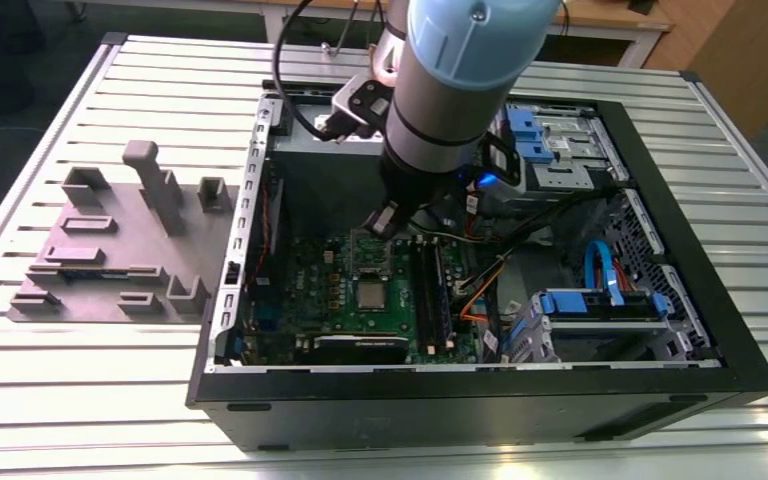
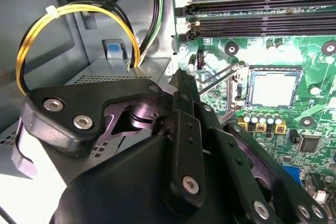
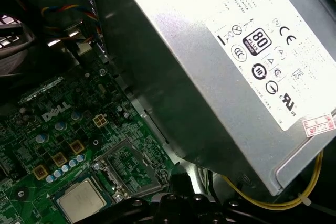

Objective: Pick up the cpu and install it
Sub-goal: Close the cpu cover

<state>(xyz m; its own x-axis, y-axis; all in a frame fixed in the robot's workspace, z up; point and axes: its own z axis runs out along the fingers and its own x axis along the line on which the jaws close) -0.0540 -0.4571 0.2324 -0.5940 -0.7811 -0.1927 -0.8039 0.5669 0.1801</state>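
exterior view: high, looking down | both wrist views: close, share cpu (image 2: 273, 88) (image 3: 81, 200)

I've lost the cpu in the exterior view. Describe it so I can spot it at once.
Look inside the open black computer case on the slatted table, at the green motherboard on its floor. Near the board's middle sits the cpu, a small flat square: the one plain silver-grey metal face among green circuitry and black slots.

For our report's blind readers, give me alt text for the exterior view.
A robot arm reaches down into an open computer case lying on a slatted metal table, its hand over the green motherboard, close to the cpu seated on it. A grey fixture stands on the table at the exterior view's left.
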